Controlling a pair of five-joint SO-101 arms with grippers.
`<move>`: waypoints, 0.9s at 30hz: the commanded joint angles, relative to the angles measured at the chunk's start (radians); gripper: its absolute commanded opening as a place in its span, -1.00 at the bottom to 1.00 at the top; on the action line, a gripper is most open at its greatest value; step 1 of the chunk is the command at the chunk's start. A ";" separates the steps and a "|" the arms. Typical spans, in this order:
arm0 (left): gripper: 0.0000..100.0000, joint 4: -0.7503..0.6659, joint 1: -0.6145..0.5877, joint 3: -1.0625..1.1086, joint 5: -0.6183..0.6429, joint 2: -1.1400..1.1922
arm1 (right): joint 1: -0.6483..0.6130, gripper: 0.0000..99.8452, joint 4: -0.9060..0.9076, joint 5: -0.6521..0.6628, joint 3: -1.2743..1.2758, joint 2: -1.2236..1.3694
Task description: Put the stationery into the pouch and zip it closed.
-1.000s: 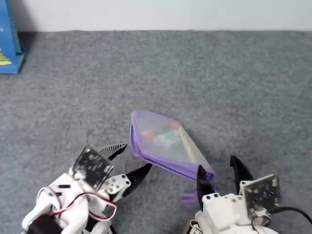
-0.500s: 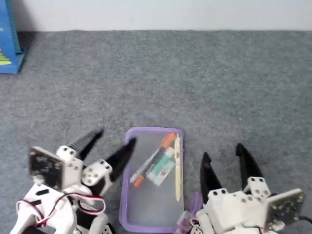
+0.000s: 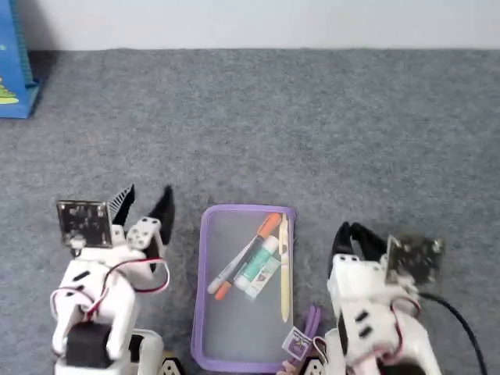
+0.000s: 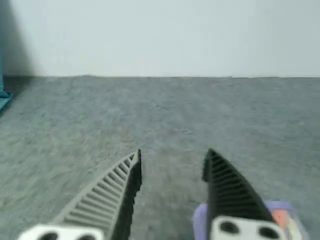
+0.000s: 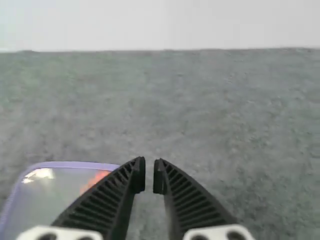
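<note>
Grey carpet (image 3: 312, 117) meets a white wall (image 3: 258, 23). The purple-rimmed clear pouch (image 3: 201, 297) lies flat, pens (image 3: 250, 262) inside, between left gripper (image 3: 148, 190), spread, and right gripper (image 3: 355, 232), pinched empty.

Logged gray fuzzy table surface (image 3: 328, 133) running back to plain white wall (image 3: 258, 23). Spotted blue box (image 3: 12, 70) with green print standing at far left edge, close to wall, shadow beside it. Caught its corner in left wrist view too.

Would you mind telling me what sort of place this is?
Probably a robot test bench: a grey mat, a white wall, and a pouch between the left arm and right arm.
</note>
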 commanded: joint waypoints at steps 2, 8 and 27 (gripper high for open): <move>-0.90 -0.226 -0.035 0.162 -0.110 -0.005 | 0.070 -0.98 -0.171 0.055 0.190 0.001; -0.96 -0.408 -0.035 0.371 -0.206 -0.005 | 0.073 -0.98 -0.305 0.092 0.384 0.001; -0.95 -0.209 -0.041 0.430 -0.242 -0.003 | 0.076 -0.98 -0.329 0.086 0.588 0.001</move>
